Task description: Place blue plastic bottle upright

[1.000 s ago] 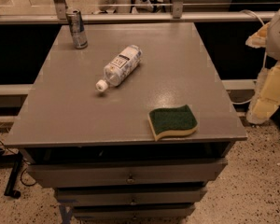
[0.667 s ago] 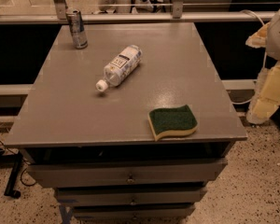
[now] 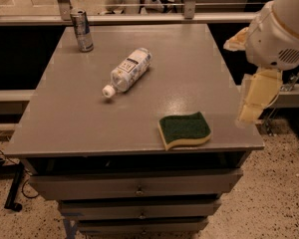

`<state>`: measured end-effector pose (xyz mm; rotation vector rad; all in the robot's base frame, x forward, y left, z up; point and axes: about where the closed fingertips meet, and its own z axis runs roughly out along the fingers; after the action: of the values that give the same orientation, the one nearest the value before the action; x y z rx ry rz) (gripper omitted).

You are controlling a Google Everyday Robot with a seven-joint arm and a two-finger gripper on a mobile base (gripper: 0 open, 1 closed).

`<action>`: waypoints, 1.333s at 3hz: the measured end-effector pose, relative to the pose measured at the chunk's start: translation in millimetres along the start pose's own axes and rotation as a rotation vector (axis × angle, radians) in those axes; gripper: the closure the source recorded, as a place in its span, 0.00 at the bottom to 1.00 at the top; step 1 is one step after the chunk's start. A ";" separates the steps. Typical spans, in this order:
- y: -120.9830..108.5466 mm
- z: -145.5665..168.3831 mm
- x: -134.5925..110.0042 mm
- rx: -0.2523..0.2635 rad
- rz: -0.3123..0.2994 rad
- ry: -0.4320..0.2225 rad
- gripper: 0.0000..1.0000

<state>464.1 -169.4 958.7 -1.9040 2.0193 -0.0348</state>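
The blue plastic bottle point(image 3: 128, 72) lies on its side on the grey table top point(image 3: 89, 118), left of centre, with its white cap pointing to the front left. Its white label faces up. My gripper point(image 3: 253, 100) hangs off the white arm point(image 3: 281, 31) beyond the table's right edge, well to the right of the bottle and apart from it. It holds nothing that I can see.
A slim silver can point(image 3: 81, 30) stands upright at the back left corner. A green and yellow sponge point(image 3: 185, 129) lies near the front right edge. Drawers point(image 3: 139, 188) are below the top. A rail runs behind the table.
The arm and gripper have moved in to the left, closer to the table's right edge. The bottle, can and sponge have not moved.
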 end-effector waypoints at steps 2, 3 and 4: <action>-52.5 65.0 -84.4 -0.023 -0.351 -0.187 0.00; -73.4 85.4 -126.0 -0.020 -0.504 -0.280 0.00; -88.2 105.1 -163.7 -0.025 -0.631 -0.346 0.00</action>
<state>581.8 5.3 923.6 -2.2971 1.1547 0.1479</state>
